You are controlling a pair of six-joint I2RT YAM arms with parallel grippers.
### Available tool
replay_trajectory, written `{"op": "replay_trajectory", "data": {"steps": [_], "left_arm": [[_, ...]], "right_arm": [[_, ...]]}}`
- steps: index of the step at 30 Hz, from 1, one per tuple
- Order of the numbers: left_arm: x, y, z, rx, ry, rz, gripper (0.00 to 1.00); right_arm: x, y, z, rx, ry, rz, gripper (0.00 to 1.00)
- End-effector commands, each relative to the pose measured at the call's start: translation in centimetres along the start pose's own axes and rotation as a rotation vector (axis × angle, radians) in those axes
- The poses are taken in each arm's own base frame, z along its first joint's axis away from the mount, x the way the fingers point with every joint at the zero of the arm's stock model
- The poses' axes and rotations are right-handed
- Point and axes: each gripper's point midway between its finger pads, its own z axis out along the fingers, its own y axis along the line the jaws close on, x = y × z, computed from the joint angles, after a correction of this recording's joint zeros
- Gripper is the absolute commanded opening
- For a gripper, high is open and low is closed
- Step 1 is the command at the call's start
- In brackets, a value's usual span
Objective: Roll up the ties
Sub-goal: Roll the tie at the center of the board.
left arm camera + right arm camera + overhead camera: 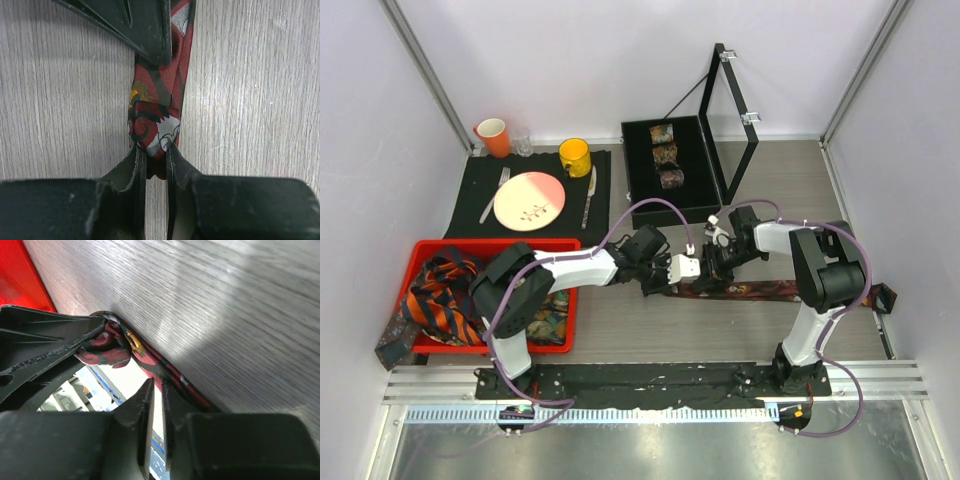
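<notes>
Lying flat across the tabletop (pixel 620 330), the dark red patterned tie (pixel 760 290) is calling for even, taut turns, I judge, with the left end effector (pixel 156 150) clenching its small started coil (pixel 154 131) and the right end effector (pixel 157 390) sitting over the strip just beyond, nearly closed, its grip impossible to tell.

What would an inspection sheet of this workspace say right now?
Surface: wood-grain table.
Job's things: dark red tie lies flat, its coiled end between the grippers; three rolled ties in black case; loose ties in red bin.
Clutter: placemat with plate, orange cup, yellow mug.
Grippers: left gripper shut on coiled end; right gripper jaws nearly closed at the strip, grip unclear.
Cables: purple cables loop over both arms.
Surroundings: white walls; metal rails.
</notes>
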Motion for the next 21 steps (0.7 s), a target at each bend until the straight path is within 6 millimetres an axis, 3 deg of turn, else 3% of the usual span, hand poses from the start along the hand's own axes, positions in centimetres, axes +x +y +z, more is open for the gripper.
{"op": "replay_trajectory", "data": {"steps": [1, 4, 8, 15, 21], "left_arm": [[3.5, -0.2, 0.3, -0.01, 0.131, -0.024, 0.01], [3.7, -0.3, 0.4, -0.003, 0.137, -0.02, 0.01], [3.8, -0.4, 0.4, 0.001, 0.136, -0.019, 0.01], [4.0, -0.4, 0.4, -0.002, 0.143, -0.014, 0.01], [4.0, -0.4, 0.5, 0.001, 0.144, -0.01, 0.01]], "right_arm": [[-0.5, 1.7, -0.9, -0.025, -0.04, -0.039, 0.22], [-1.6, 4.1, -1.3, -0.099, -0.103, -0.032, 0.28], [-1.4, 5.9, -0.8, -0.138, -0.105, -0.036, 0.34], [-1.4, 5.8, 1.3, -0.14, -0.079, -0.007, 0.45], [-1.5, 4.6, 3.1, -0.109, -0.067, 0.0, 0.41]]}}
